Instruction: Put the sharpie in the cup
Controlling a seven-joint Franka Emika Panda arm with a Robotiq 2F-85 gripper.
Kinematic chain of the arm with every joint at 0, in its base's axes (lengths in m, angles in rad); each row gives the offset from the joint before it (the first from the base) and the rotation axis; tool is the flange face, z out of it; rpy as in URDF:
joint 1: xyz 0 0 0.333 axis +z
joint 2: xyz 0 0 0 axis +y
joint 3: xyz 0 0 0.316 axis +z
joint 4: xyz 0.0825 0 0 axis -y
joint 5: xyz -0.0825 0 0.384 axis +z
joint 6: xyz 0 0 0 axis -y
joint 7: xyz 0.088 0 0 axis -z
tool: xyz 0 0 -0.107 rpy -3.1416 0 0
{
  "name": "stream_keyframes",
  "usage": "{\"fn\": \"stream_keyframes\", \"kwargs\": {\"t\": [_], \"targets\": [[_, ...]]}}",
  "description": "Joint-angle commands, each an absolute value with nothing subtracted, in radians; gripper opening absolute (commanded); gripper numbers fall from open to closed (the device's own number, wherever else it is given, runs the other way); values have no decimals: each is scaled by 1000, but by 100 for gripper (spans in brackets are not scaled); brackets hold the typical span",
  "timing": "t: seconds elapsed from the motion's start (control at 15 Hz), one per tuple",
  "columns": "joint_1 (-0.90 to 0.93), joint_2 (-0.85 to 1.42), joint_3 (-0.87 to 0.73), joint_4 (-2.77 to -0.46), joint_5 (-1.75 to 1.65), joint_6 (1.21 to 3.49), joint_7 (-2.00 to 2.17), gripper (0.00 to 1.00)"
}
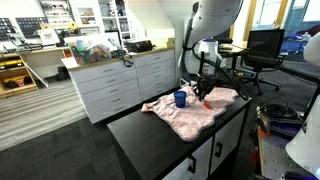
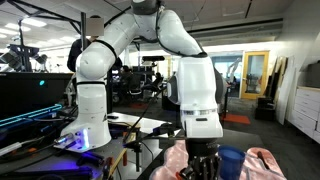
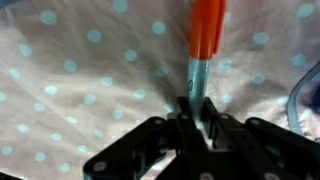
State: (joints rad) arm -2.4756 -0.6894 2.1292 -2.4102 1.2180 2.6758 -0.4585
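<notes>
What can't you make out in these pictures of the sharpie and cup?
Sharpie: its lower end is hidden between the claw fingers in the wrist view, and it is only a small blur in the first exterior view and out of frame in the second.
Cup: its inside is too small and blurred to see in both exterior views.

Colours logged: sharpie (image 3: 205, 40) between the black fingers (image 3: 184, 110) orange-red, barrel grey; cloth (image 3: 80, 70) beyond them pink, pale-blue dotted; cup (image 1: 180, 98) deep blue.

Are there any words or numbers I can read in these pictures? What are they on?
No text can be read anywhere.
The sharpie: dark marks on its grey barrel, too blurred to read.
The pink cloth: only pale dots, no words.
The blue cup: plain, no label seen.
</notes>
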Motion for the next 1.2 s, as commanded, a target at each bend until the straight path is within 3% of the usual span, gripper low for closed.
{"fn": "stream_keyframes", "kwargs": {"t": [0.0,1.13], "targets": [[-2439,-702,2084,-2404,1221,2672,-428,4],[-2306,-656,1952,-2383,1242,2870,-424,4]]}}
